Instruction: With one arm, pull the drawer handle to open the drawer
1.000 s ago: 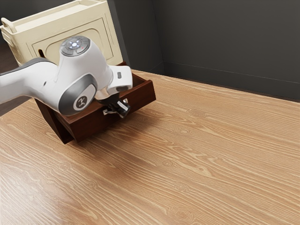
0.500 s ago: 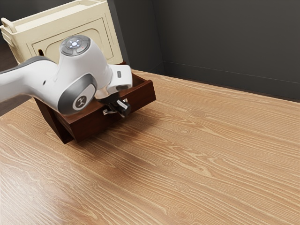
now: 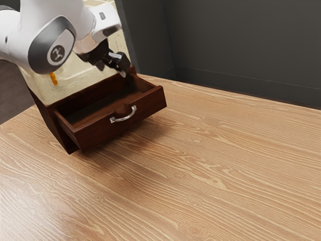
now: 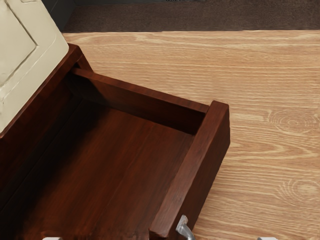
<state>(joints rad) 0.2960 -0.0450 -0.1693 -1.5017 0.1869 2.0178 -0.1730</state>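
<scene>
- One dark wooden drawer (image 3: 148, 105) stands pulled out from its cabinet (image 3: 46, 120), the silver handle (image 3: 123, 119) on its front.
- Above the drawer hangs the gripper (image 3: 111, 69), its two fingers spread, nothing between them, clear of the handle.
- Cream panelled unit (image 3: 42, 88) rises right behind the open drawer, partly hidden by the arm (image 3: 25, 32); a small orange piece (image 3: 53, 79) shows against it.
- Wood-grained table (image 3: 210, 165) underneath, dark grey wall (image 3: 225, 45) beyond.
</scene>
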